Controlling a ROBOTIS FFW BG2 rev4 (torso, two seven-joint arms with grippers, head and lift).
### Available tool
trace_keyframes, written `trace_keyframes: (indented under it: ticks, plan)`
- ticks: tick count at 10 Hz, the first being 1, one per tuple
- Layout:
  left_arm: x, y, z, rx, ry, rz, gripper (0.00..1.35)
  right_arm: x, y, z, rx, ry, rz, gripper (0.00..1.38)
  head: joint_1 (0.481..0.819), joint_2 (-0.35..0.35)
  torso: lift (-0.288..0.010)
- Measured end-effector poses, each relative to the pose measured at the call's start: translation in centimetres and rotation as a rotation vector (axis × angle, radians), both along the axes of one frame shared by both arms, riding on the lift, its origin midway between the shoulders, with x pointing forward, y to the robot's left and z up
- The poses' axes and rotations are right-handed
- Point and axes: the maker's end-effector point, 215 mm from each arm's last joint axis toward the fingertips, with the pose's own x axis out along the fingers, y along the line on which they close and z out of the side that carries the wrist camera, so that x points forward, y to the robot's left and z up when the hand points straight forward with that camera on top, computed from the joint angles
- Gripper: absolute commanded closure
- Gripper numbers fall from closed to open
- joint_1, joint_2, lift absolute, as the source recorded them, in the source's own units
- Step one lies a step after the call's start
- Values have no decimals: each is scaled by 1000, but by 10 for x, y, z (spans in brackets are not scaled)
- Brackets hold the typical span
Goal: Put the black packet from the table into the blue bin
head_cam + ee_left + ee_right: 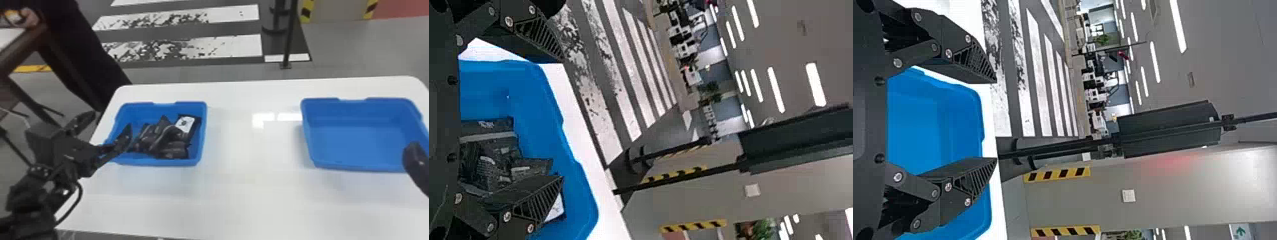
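At the left, the left gripper (111,120) stands above the left rim of the left blue bin (200,156), its two black fingers spread wide; the left wrist view shows the same broad gap between the tips, with the bin and its contents beyond them. Inside this bin lies a heap of black packets (172,150), overlapping one another at various tilts; one packet with a white label (186,123) lies toward the far right corner. Which of them is the task's black packet cannot be told.

The bin sits on the left part of the white table (249,191). Between the two bins, patches of reflected light (263,119) mark the tabletop. On the floor beyond the table run white stripes (229,46), and to the right of them rises a slender black post (289,38).

On the right part of the table sits the right blue bin (354,143). At the right edge, a finger of the right gripper (416,162) overlaps its near right part; in the right wrist view, the jaws stand wide apart.
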Motion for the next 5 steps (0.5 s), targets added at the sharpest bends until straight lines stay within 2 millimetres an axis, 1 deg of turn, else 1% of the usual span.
trace_keyframes:
  ticks: [1,3,4,5]
  plan:
    - [-21,-7,18,-67,-55,23,213,0,1,0,2,0,2,510,695,183,-110]
    - [-60,-37,53,-206,-153,50,211,0,2,0,4,1,3,510,695,145,-110]
    - [-76,-52,63,-275,-183,56,211,-1,3,1,4,0,4,501,695,133,-110]
    - [-88,-59,65,-330,-197,65,211,-2,3,3,0,-2,5,501,695,118,-110]
